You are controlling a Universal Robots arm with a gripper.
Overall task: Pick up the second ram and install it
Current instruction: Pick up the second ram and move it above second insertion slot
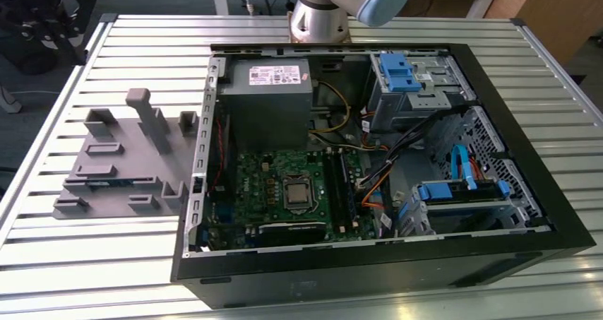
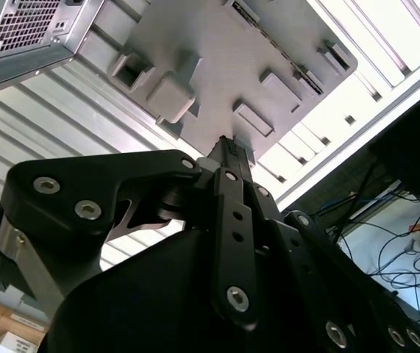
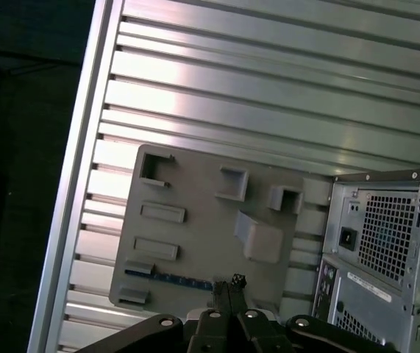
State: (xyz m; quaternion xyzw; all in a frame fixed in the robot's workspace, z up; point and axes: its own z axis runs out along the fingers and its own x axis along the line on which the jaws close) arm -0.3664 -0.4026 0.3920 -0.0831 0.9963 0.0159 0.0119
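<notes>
Jaws clenched, tips together, nothing between. Ram [image 3: 169, 279] stands on edge in tray [image 3: 202, 213] slot, below jaws, just off tips' line. Judge it light, stiff, thin, fragile at chips and contacts. You pinch flat faces mid-length, top edge.

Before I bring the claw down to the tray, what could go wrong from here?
1. The claw looks shut; lowered like that, it would likely press onto the second ram instead of straddling it.
2. The ram sits low in the grey holder tray beside raised blocks, so the claw could catch one and shift the tray.
</notes>
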